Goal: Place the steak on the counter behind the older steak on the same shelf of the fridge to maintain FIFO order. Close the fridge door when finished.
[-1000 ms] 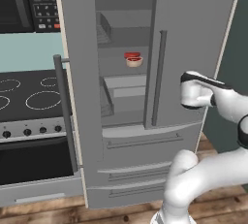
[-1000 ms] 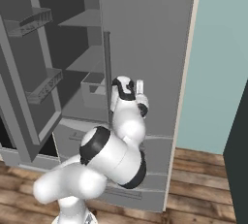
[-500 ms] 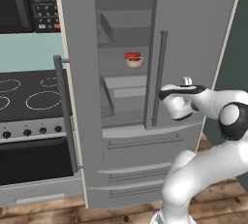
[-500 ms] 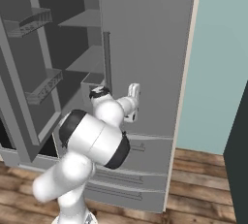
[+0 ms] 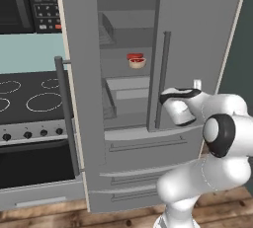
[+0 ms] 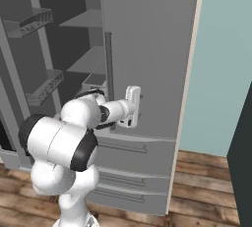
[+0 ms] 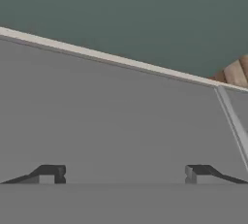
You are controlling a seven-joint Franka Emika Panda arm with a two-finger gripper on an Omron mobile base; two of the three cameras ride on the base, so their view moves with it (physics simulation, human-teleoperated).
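Right base view shows your gripper (image 5: 196, 85) jaws spread wide and empty at the fridge's (image 5: 197, 29) closed right door, the open left door (image 5: 81, 94) far left.

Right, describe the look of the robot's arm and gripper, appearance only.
The arm is made of glossy white, rounded segments, with dark grey to black rings and caps at the joints. It ends in a white, boxy hand. The gripper has two small dark finger tips with paler inner faces. No cables or markings are visible.
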